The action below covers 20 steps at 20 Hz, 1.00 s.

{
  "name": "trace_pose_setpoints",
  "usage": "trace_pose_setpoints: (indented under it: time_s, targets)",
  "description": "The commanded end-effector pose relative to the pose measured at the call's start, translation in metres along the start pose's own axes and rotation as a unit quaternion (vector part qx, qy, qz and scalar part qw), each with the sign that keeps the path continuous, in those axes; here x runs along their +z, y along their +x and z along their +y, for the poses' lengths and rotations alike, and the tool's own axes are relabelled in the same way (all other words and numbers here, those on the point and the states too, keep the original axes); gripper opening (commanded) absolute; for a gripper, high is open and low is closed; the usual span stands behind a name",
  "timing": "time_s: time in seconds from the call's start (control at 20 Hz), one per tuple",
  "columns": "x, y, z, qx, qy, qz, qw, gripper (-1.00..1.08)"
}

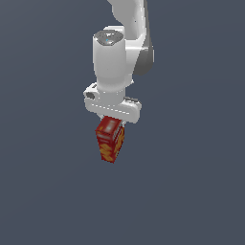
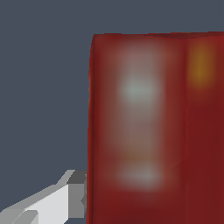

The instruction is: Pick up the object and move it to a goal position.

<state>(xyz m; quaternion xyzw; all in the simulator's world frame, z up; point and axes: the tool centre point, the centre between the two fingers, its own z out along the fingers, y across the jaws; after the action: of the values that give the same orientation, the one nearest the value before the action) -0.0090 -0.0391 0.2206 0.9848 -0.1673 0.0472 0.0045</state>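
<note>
Evidently the end effector (image 1: pixel 114 118) is closed on the cracker box (image 1: pixel 110 139), which hangs below the wrist, gripped near its upper end and tilted slightly, with nothing visibly touching it underneath. Whether it is clear of the surface I cannot confirm; the plain grey backdrop offers no contact line. A grip at the top keeps the box's length hanging free below for carrying. In the wrist view one finger (image 2: pixel 70 197) presses against the box's side. The box is red, with orange-yellow cracker pictures and blurred white lettering. No goal marker is visible.
</note>
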Motion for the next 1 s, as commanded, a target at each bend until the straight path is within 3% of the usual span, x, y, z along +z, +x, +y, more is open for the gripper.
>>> trace_pose_setpoints:
  time_s: [0.0,0.4,0.95]
  targets:
    - [-0.012,0.005,-0.008,0.010,0.002,0.019,0.9998,-1.00]
    - [-0.055,0.018,-0.035,0.047,0.005,0.091,0.9947,-1.00]
    - [-0.109,0.029,-0.066,0.091,0.007,0.176,0.9801,-1.00]
